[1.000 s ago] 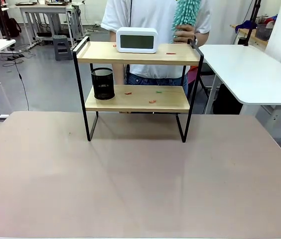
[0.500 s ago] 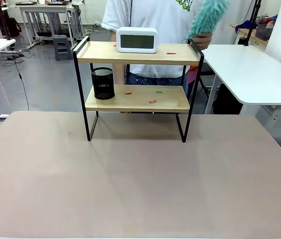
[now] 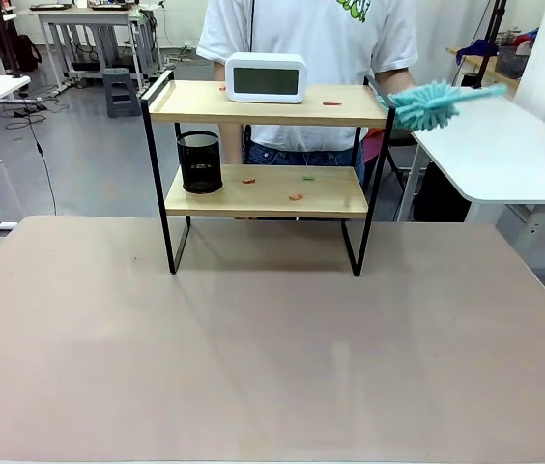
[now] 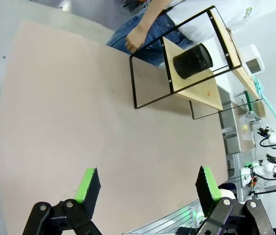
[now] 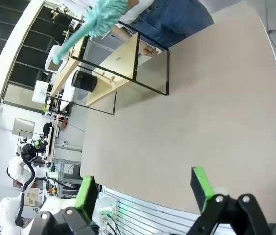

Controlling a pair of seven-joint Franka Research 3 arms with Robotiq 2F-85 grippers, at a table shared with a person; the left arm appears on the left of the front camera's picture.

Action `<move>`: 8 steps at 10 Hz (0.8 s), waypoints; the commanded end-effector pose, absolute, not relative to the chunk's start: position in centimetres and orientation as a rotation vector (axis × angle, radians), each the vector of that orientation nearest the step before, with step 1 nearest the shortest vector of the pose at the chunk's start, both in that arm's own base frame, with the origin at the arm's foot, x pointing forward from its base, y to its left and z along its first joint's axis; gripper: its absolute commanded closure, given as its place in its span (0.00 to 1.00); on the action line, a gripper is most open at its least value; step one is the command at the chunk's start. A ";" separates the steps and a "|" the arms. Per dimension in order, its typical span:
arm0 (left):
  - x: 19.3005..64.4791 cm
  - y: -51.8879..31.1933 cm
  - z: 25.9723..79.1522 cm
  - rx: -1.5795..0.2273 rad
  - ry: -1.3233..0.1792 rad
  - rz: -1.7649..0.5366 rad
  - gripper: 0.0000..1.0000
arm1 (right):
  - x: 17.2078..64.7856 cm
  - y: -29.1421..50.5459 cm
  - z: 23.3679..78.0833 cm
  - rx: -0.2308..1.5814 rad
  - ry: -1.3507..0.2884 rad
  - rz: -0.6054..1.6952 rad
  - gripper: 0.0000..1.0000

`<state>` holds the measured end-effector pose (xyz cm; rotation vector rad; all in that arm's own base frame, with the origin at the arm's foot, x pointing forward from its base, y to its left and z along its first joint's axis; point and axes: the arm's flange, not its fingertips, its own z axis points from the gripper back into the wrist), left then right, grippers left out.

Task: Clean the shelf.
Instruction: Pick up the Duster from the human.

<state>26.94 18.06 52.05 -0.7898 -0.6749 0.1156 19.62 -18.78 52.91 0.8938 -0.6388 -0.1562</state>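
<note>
No text, number or brand can be read with certainty. The green print [image 3: 356,10] on the person's white T-shirt [image 3: 301,29], at the upper edge of the front view, is cut off and not legible. The grey screen of the white rectangular clock [image 3: 266,78], upper middle, gives no readable digits. A small pale mark on the black mesh cup [image 3: 199,162] is too small.

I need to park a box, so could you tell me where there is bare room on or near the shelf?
The table before the shelf is bare. The lower board is free right of the mesh cup, bar scraps. The top board is free on both sides of the clock, bar scraps.
</note>
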 end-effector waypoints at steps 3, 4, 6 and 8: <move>26.9 18.1 51.9 -0.815 -0.691 0.101 0.00 | 19.7 -19.1 53.0 0.910 -0.659 -0.127 0.00; 26.9 18.1 51.9 -0.815 -0.691 0.101 0.00 | 19.6 -18.8 52.8 0.896 -0.637 -0.153 0.00; 26.9 18.1 51.9 -0.815 -0.691 0.101 0.00 | 23.3 -18.3 56.2 1.027 -0.562 -0.204 0.00; 26.9 18.1 51.9 -0.815 -0.691 0.101 0.00 | 29.5 -16.4 60.0 1.071 -0.478 -0.319 0.00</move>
